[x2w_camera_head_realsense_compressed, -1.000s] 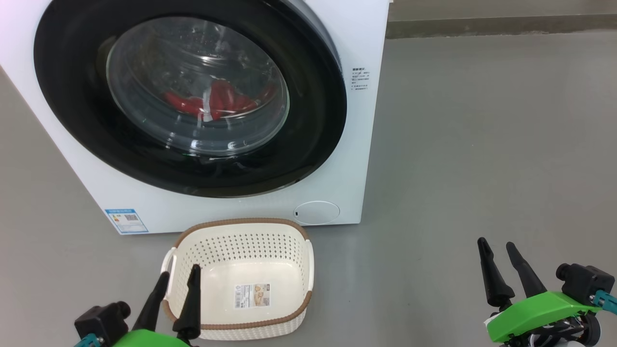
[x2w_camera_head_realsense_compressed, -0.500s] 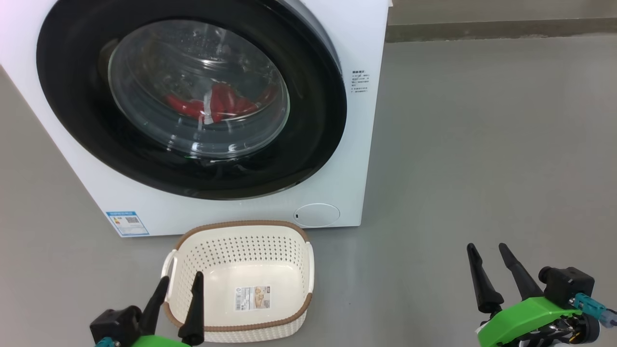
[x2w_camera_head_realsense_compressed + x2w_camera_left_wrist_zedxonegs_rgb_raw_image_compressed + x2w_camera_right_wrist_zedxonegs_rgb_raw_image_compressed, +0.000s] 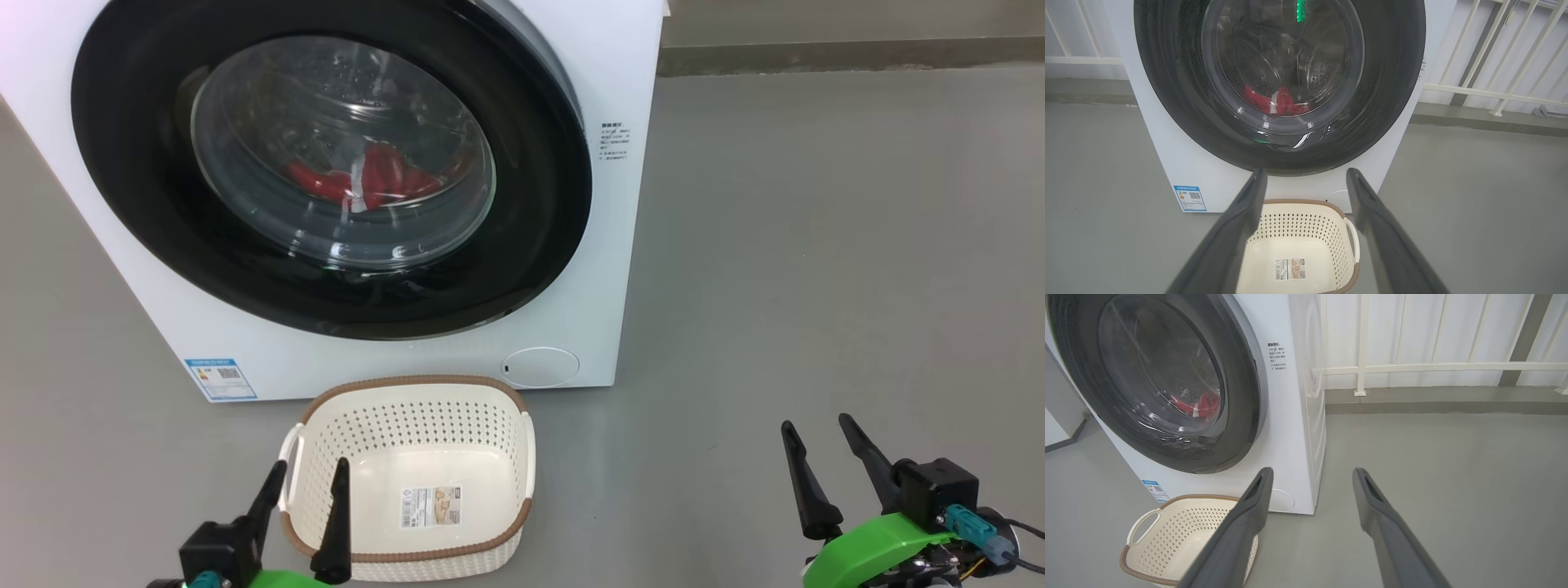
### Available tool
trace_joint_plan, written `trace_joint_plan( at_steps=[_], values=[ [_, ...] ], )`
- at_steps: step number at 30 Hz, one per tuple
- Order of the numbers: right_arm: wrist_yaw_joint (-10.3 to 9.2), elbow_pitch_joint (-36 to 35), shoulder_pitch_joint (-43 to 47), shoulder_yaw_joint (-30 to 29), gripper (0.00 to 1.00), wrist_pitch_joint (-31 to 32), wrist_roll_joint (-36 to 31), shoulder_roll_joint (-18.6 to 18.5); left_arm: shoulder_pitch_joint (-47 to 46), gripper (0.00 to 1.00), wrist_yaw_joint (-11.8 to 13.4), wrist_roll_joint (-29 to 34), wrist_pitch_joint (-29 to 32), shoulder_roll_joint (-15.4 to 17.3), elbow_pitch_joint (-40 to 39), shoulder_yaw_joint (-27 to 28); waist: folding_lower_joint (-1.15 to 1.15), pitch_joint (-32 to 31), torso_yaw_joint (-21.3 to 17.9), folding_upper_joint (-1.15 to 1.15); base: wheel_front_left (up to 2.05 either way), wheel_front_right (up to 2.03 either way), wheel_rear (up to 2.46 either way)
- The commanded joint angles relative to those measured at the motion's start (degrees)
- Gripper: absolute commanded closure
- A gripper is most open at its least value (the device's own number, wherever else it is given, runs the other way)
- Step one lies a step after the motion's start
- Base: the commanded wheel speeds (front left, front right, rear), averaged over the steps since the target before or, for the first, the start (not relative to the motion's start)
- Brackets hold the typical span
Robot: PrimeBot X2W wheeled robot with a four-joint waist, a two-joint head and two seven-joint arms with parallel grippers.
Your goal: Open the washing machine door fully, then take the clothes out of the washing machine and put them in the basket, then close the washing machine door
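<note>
Head view puts the washing machine (image 3: 384, 367) across the upper left of the frame, its white front facing the camera. Most of that front is the washing machine door (image 3: 543, 196), whose glossy black rim lies close against the cabinet; whether it is latched I cannot tell. Bare grey floor (image 3: 816, 245) runs wide over the right half of the frame. The basket (image 3: 408, 381) stands at lower centre, just beside the machine's base, empty but for a paper label. The clothes (image 3: 367, 180) show red through the glass, low in the drum. At lower left the left gripper (image 3: 312, 467) hangs over the basket's near left corner, fingers spread wide and holding nothing. At lower right the right gripper (image 3: 815, 425) is likewise wide apart and empty, well clear of everything.

Opening the door is the step in hand. I judge it goes best by hooking one finger behind the rim's right edge, where a grey side face shows, and drawing along the door's arc rather than straight out. The basket below the rim's lowest point may crowd the swing, but the open floor on the right gives the arm room.
</note>
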Motion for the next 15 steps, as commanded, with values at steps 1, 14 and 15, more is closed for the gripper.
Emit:
trace_joint_plan(
  at_steps=[1,14,15],
  values=[
    [0.02,-1.1,-2.0,1.1,0.0,-1.0,-2.2,-0.3,-2.9,0.0,0.5,1.9,-1.0,0.8,-1.2,1.4,0.0,0.0,0.0,0.0,0.0,0.0,0.0],
    [0.02,-0.6,-1.7,1.0,0.0,-3.4,-10.1,-0.3,-3.2,0.0,0.9,8.7,-3.3,0.3,0.2,1.2,0.0,-0.1,0.0,0.0,0.0,0.0,0.0],
    [0.02,-0.5,-1.7,1.1,0.0,-3.5,-10.6,-0.3,-3.3,0.0,0.9,8.9,-3.5,0.2,0.5,1.3,0.0,-0.1,0.0,0.0,0.0,0.0,0.0]
  ],
)
